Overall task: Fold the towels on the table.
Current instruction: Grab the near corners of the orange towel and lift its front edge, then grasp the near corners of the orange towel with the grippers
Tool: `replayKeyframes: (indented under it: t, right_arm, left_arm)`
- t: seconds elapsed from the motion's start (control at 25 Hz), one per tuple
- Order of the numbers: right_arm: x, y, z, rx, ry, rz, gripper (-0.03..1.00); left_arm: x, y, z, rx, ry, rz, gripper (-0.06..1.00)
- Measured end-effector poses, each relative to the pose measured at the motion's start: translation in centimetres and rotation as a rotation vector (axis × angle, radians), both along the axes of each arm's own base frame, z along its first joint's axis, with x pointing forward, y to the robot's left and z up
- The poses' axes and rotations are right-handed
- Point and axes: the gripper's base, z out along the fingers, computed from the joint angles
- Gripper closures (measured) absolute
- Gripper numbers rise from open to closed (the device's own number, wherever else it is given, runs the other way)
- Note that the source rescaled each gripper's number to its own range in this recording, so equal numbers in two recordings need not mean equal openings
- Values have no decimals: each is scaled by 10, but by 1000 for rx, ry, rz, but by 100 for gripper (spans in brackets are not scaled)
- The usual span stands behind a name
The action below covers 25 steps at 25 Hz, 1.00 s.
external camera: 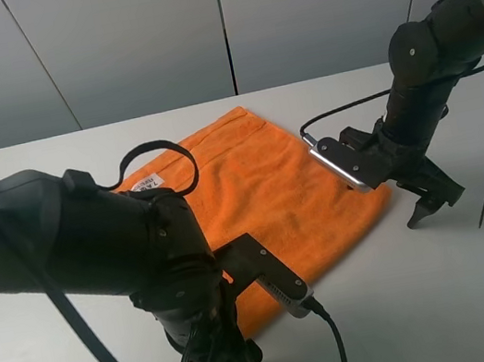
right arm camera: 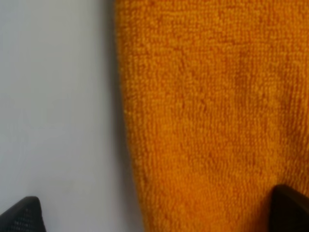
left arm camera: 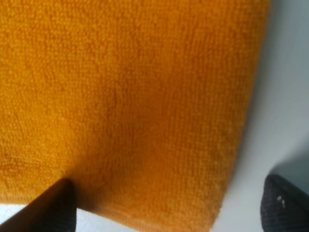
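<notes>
Holding left gripper and right gripper open, I judge the towel soft and limp, best pinched at its near corners.

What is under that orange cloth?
The orange cloth lies flat on the white table, which shows beside its edges. The patch of table beneath it is covered, so anything thin lying there cannot be seen.

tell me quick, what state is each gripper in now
left gripper: open, holding nothing, over the towel corner
right gripper: open, holding nothing, over the towel edge
</notes>
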Motion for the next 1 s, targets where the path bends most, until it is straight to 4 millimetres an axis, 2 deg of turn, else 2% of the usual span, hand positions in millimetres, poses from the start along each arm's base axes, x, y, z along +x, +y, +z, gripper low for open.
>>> replayKeyframes:
  t: [0.2,0.28,0.36,0.48,0.56,0.64,0.68,0.76,0.84,0.88,1.0]
  right_arm:
    - [0,0,0,2,1,-4,-3]
    - [0,0,0,2,1,-4,4]
    - [0,0,0,2,-1,-14,22]
    - [0,0,0,5,-2,-55,67]
    - [1,1,0,7,-4,-84,91]
    - [1,1,0,7,-3,-94,96]
    - [1,1,0,7,-3,-95,97]
    - [1,1,0,7,-3,-98,97]
    - [1,1,0,7,-3,-102,97]
    - [1,1,0,7,-3,-106,97]
    - [1,1,0,7,-2,-111,97]
  left_arm:
    - [0,0,0,0,0,2,-5]
    - [0,0,0,0,0,2,-5]
    - [0,0,0,0,0,4,-5]
    - [0,0,0,-1,0,8,-5]
    - [0,0,0,-1,-1,24,-5]
    - [0,0,0,-3,-2,43,-2]
    - [0,0,0,-4,-3,55,4]
    - [0,0,-1,-3,-2,79,29]
    - [0,0,-2,0,-5,91,76]
    - [0,1,-3,4,-8,88,88]
    - [0,1,-3,7,-11,83,94]
